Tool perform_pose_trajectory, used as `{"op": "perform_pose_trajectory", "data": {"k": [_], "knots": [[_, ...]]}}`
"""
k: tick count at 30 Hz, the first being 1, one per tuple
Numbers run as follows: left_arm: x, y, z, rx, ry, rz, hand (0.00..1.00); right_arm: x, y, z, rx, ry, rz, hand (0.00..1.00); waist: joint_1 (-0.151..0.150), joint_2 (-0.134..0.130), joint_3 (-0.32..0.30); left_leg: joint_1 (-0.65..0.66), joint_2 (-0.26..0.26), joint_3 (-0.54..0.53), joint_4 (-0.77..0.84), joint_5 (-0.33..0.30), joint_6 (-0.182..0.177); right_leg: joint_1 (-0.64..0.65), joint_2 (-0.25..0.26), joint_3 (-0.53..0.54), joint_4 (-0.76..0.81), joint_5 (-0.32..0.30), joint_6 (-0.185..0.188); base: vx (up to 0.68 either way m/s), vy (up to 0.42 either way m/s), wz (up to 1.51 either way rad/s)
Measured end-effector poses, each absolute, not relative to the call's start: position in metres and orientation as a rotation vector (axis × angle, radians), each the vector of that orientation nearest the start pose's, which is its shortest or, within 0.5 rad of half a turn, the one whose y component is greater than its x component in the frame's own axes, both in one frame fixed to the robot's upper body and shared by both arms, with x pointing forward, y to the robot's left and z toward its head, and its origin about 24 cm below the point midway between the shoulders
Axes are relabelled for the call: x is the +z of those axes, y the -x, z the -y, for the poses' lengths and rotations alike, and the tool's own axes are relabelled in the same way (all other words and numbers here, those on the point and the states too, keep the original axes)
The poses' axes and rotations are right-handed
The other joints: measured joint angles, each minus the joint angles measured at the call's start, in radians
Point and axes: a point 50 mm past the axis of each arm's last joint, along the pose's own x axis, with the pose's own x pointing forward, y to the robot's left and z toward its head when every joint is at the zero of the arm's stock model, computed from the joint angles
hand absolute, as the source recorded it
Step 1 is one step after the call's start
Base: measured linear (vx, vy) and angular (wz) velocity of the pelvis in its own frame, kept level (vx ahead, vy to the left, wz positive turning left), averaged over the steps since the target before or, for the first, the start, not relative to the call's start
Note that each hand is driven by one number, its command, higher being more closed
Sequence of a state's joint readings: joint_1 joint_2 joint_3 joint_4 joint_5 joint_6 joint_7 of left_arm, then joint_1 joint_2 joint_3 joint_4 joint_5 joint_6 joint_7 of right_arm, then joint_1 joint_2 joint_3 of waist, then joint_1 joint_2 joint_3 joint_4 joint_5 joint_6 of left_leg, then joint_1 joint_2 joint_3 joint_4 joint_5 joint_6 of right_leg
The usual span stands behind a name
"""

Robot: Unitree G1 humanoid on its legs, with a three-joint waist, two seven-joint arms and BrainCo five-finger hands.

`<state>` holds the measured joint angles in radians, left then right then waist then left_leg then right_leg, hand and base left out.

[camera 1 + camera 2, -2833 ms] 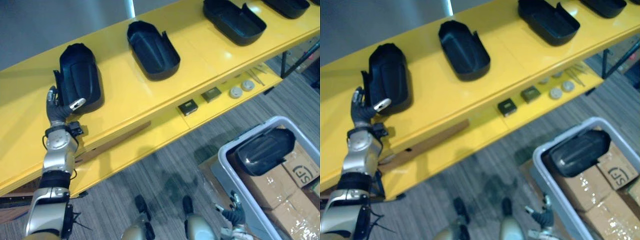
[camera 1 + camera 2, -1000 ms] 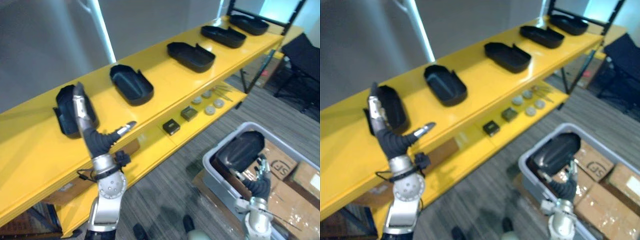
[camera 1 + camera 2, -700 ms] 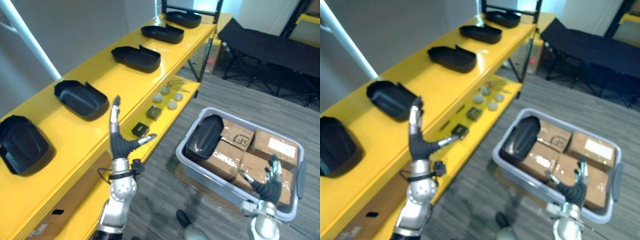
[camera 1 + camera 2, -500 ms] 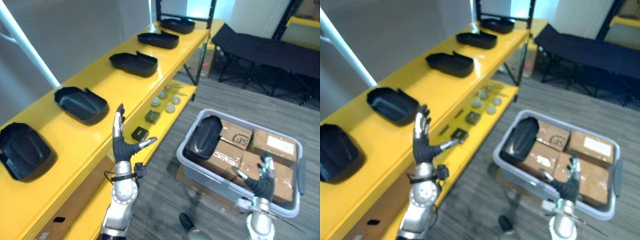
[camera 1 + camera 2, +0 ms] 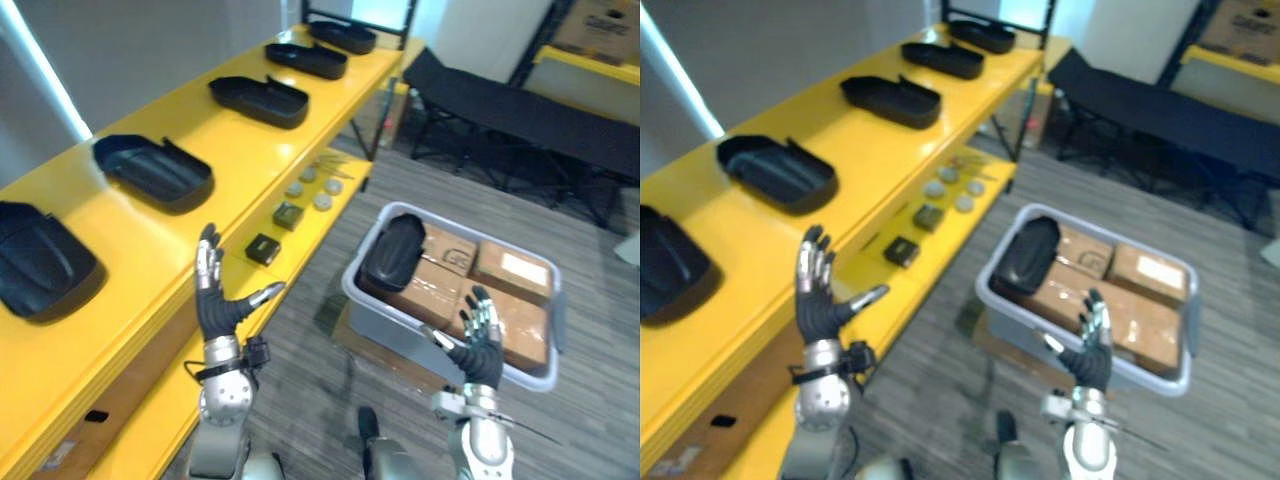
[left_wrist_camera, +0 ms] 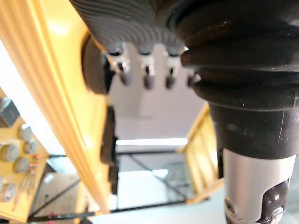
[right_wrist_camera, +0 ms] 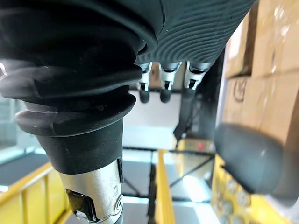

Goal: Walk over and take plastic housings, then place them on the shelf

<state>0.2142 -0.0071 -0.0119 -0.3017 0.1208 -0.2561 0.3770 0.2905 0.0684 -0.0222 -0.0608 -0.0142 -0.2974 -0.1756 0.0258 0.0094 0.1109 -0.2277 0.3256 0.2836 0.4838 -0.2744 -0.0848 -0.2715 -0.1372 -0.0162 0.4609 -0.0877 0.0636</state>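
**Asker:** Where is the piece you want?

**Me:** The plastic housing (image 5: 392, 252) lies inside the grey bin (image 5: 555, 320), at the end of the bin nearest the yellow shelf (image 5: 240, 150). It rests dark domed back up beside the cardboard boxes (image 5: 510, 272) that fill the rest of the bin.

**Asker:** And your hands?

**Me:** Both are empty. My right hand (image 5: 478, 345) is raised just on my side of the bin's near wall, fingers straight and spread, thumb out. My left hand (image 5: 218, 305) is up between the bin and the shelf, spread just as wide and holding nothing.

**Asker:** So what is the step?

**Me:** I judge it to be the approach to the bin, with the pick not yet begun.

**Asker:** How do you do it well?

**Me:** I should square up to the bin first rather than stretch across its near wall. The shell looks broad, smooth and rounded, so I expect one hand would slide off it. I'd bring a hand to each long side, curl my fingers under the lower edge, and keep my wrists off the bin's rim. Then I'd lift straight up, clear of the bin, before I turn towards the shelf. The row of housings (image 5: 258, 100) on the shelf left of the bin has bare yellow between its pieces. Those I can make out lie hollow side up, so this one may want turning over.
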Motion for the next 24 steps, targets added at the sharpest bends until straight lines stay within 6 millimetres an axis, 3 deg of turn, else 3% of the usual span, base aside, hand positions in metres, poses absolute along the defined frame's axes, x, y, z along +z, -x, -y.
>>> {"op": "perform_pose_trajectory", "data": {"k": [2, 3, 4, 7, 9, 11, 13, 15, 17, 19, 20, 24], "knots": [[0.082, -0.198, -0.185, 0.457, -0.077, 0.331, 0.0, 0.012, -0.197, 0.166, -0.273, -0.039, 0.038, 0.0, 0.002, -0.014, -0.011, -0.018, 0.014, 0.003, -0.06, 0.041, -0.032, 0.042, -0.067, -0.044, -0.018, 0.008, 0.0, -0.02, -0.32, -0.35], [0.078, -0.197, -0.189, 0.467, -0.075, 0.31, 0.0, 0.007, -0.199, 0.165, -0.27, -0.038, 0.011, 0.0, 0.002, -0.039, -0.028, -0.041, 0.01, 0.005, -0.088, 0.07, -0.062, 0.072, -0.105, -0.061, -0.09, 0.115, -0.002, 0.0, -0.444, -0.33], [0.074, -0.199, -0.191, 0.466, -0.077, 0.292, 0.0, 0.003, -0.2, 0.166, -0.263, -0.025, -0.011, 0.0, 0.011, -0.05, -0.046, -0.063, 0.014, -0.008, -0.116, 0.108, -0.102, 0.086, -0.082, -0.065, -0.173, 0.104, 0.06, 0.01, -0.377, -0.44], [0.061, -0.197, -0.189, 0.492, -0.042, 0.225, 0.0, 0.006, -0.209, 0.175, -0.25, 0.022, -0.003, 0.0, 0.015, 0.0, -0.047, -0.011, 0.053, -0.021, -0.252, 0.193, -0.12, 0.061, -0.017, -0.091, -0.227, 0.101, 0.065, 0.05, -0.283, -0.73], [0.06, -0.199, -0.187, 0.508, 0.018, 0.22, 0.0, 0.003, -0.208, 0.184, -0.257, 0.056, -0.016, 0.0, 0.011, 0.018, -0.02, 0.11, 0.084, 0.036, -0.32, 0.252, -0.116, 0.029, -0.01, -0.166, -0.101, 0.059, 0.08, 0.07, -0.278, -0.63], [0.058, -0.195, -0.193, 0.51, -0.001, 0.216, 0.0, 0.001, -0.202, 0.184, -0.256, 0.063, -0.028, 0.0, -0.01, -0.03, -0.042, 0.139, 0.068, 0.053, -0.306, 0.249, -0.13, 0.05, -0.019, -0.194, -0.202, 0.022, 0.064, 0.05, -0.278, -0.32], [0.049, -0.199, -0.187, 0.51, 0.066, 0.177, 0.0, -0.004, -0.196, 0.194, -0.277, 0.112, -0.055, 0.0, -0.02, 0.013, -0.028, 0.078, 0.115, 0.006, -0.186, 0.23, -0.113, 0.065, 0.016, -0.212, -0.219, -0.01, 0.05, 0.05, -0.198, -0.02], [0.041, -0.2, -0.178, 0.475, 0.108, 0.136, 0.0, -0.003, -0.195, 0.204, -0.302, 0.139, -0.057, 0.0, -0.032, 0.036, 0.007, -0.015, 0.112, -0.09, -0.043, 0.235, -0.074, 0.091, 0.007, -0.217, -0.239, -0.005, 0.044, 0.02, -0.026, 0.2], [0.032, -0.201, -0.17, 0.43, 0.112, 0.096, 0.0, -0.002, -0.193, 0.218, -0.358, 0.156, -0.059, 0.0, -0.036, 0.044, 0.021, -0.059, 0.023, -0.177, 0.004, 0.16, -0.071, 0.123, -0.042, -0.233, -0.255, 0.0, 0.052, 0.04, 0.134, 0.36], [0.024, -0.202, -0.162, 0.386, 0.106, 0.058, 0.0, 0.005, -0.201, 0.234, -0.427, 0.175, -0.03, 0.0, -0.031, 0.059, 0.027, -0.086, -0.098, -0.189, -0.131, 0.162, -0.041, 0.131, -0.08, -0.247, -0.277, 0.019, 0.085, 0.04, 0.183, 0.26], [0.013, -0.202, -0.163, 0.377, 0.081, 0.014, 0.0, 0.006, -0.21, 0.237, -0.449, 0.163, -0.02, 0.0, -0.029, 0.052, 0.033, -0.075, -0.126, -0.181, -0.189, 0.171, -0.062, 0.132, -0.091, -0.254, -0.298, 0.033, 0.106, 0.06, 0.2, 0.18], [-0.017, -0.199, -0.163, 0.324, -0.036, -0.138, 0.0, 0.019, -0.251, 0.223, -0.453, 0.094, 0.031, 0.0, -0.007, 0.0, 0.086, -0.129, -0.166, -0.169, -0.151, 0.158, -0.036, 0.134, -0.117, -0.258, -0.399, 0.101, 0.128, 0.01, 0.144, 0.04]]}}
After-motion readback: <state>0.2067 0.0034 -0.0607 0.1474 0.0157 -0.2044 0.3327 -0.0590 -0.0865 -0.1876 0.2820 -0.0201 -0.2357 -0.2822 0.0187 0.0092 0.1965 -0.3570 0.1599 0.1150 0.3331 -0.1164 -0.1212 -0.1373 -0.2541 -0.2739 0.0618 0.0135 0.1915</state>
